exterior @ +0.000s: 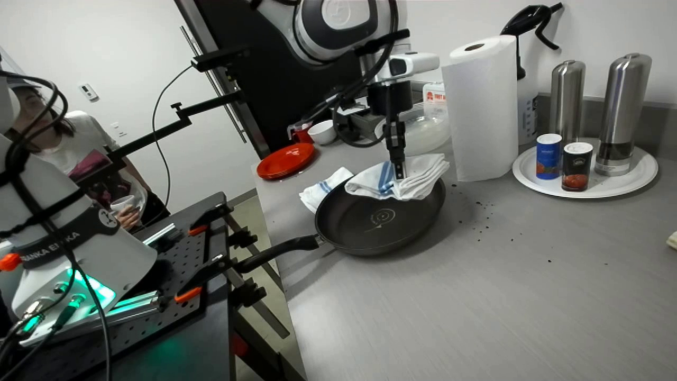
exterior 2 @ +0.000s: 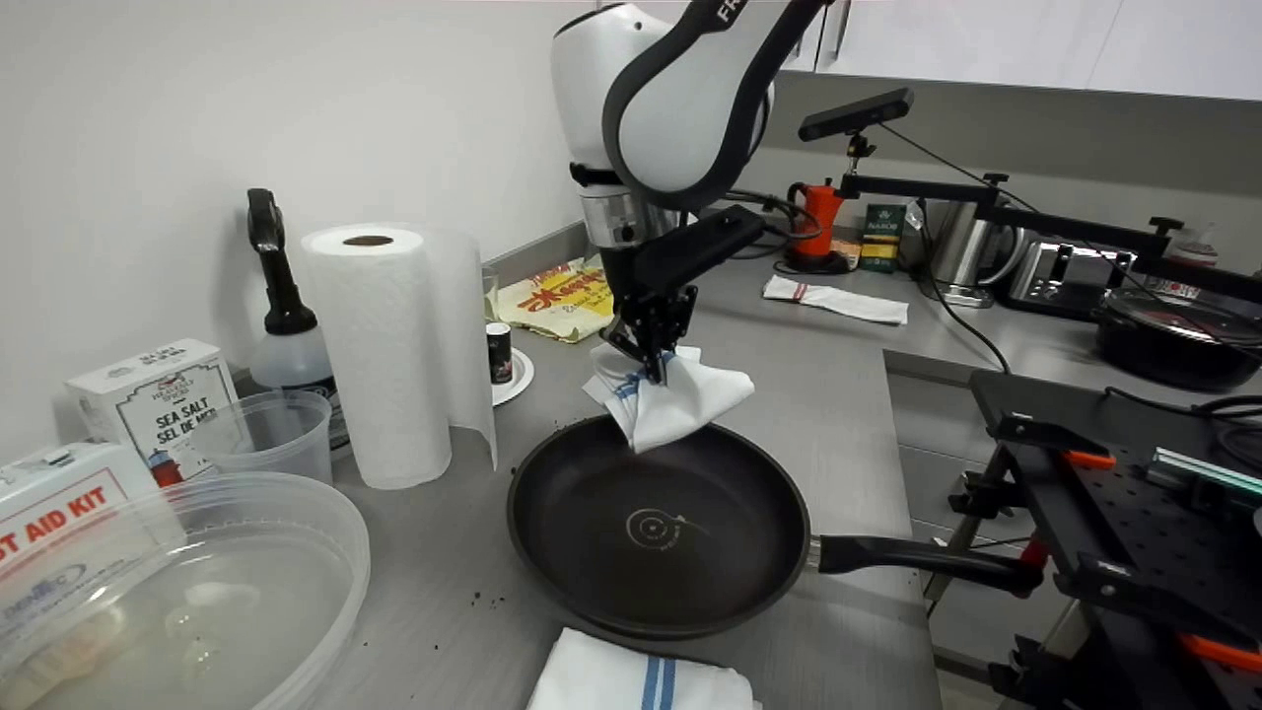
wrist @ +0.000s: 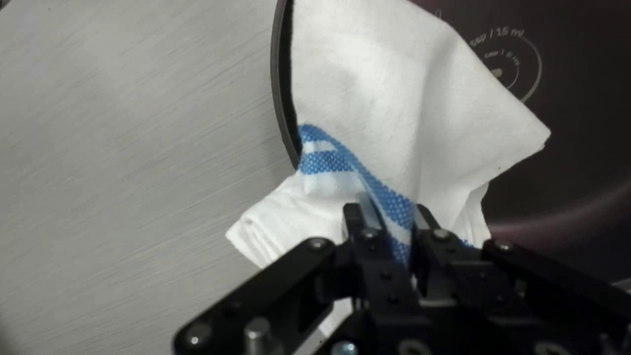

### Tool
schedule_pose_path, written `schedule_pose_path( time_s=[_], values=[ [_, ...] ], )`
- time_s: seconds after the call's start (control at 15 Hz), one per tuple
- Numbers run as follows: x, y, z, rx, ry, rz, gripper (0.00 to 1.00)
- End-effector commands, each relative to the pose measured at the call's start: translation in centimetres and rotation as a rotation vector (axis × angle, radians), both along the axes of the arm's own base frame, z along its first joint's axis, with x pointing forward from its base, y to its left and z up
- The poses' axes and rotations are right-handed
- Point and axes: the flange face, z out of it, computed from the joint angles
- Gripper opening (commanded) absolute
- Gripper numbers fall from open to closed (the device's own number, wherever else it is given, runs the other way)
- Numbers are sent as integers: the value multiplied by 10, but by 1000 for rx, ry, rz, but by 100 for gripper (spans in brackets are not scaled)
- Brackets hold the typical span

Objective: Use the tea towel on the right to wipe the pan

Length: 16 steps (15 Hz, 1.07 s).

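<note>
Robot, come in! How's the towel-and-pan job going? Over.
Gripper clamped on towel. Towel partly over pan, contact unclear. Second towel beside pan, probably not in the way.

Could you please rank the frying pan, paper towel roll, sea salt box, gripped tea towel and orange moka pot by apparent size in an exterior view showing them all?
Largest to smallest:
Frying pan
Paper towel roll
Sea salt box and gripped tea towel: too close to rank, both partly covered
Orange moka pot
</note>
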Motion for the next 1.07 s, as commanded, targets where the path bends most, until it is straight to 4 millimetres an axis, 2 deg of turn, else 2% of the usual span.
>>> schedule_pose_path(
  time_s=[0.0, 0.27, 0.53, 0.73, 1.0],
  values=[
    [28, -15, -22, -19, -14, 28, 3],
    [37, -33, -40, -27, -5, -3, 3],
    [37, -41, -49, -28, 2, -33, 3],
    [34, -37, -52, -23, 5, -38, 3],
    [29, -21, -53, -16, 8, -26, 3]
  ],
)
